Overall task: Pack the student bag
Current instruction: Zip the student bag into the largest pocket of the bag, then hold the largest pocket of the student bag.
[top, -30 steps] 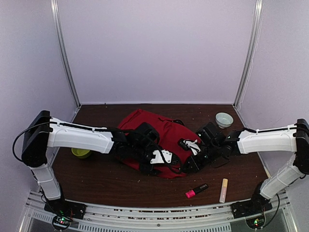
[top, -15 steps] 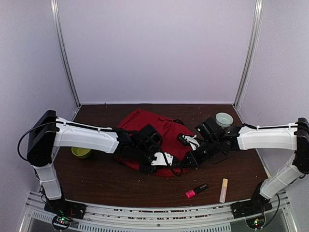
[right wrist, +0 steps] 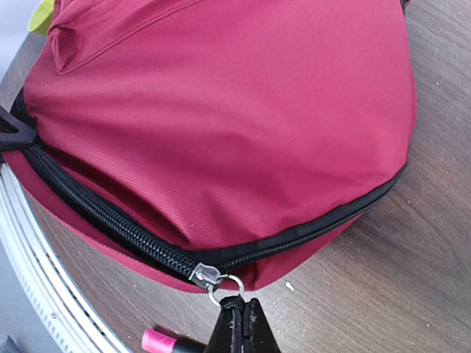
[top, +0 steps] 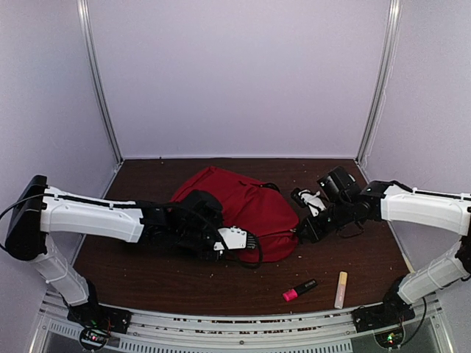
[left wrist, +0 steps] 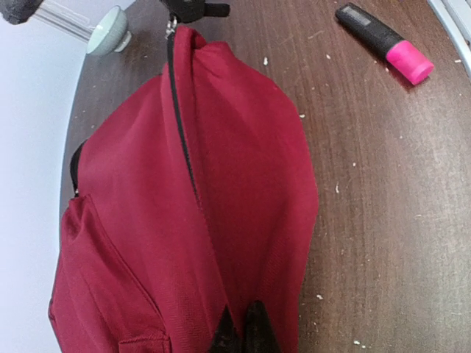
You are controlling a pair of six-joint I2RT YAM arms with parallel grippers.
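Note:
The student bag point(top: 243, 202) is a red fabric backpack lying on its side mid-table, also seen in the left wrist view point(left wrist: 184, 206) and the right wrist view point(right wrist: 221, 110). My left gripper point(top: 243, 244) is at the bag's near left edge, shut on a fold of its red fabric point(left wrist: 239, 332). My right gripper point(top: 301, 234) is at the bag's right end. It is shut point(right wrist: 240, 315) on the black pull tab hanging from the ring of the silver zipper slider point(right wrist: 204, 274). To the right of the slider the black zipper is closed.
A pink-capped black highlighter point(top: 299, 290) and a cream stick point(top: 341, 289) lie near the front right edge. A pale bowl point(left wrist: 110, 33) stands behind the bag's right end. Something yellow-green point(right wrist: 40, 15) shows past the bag's left side.
My left gripper has shut on the bag's fabric and drawn left. My right gripper has moved right with the zipper pull. The bag now lies stretched between them.

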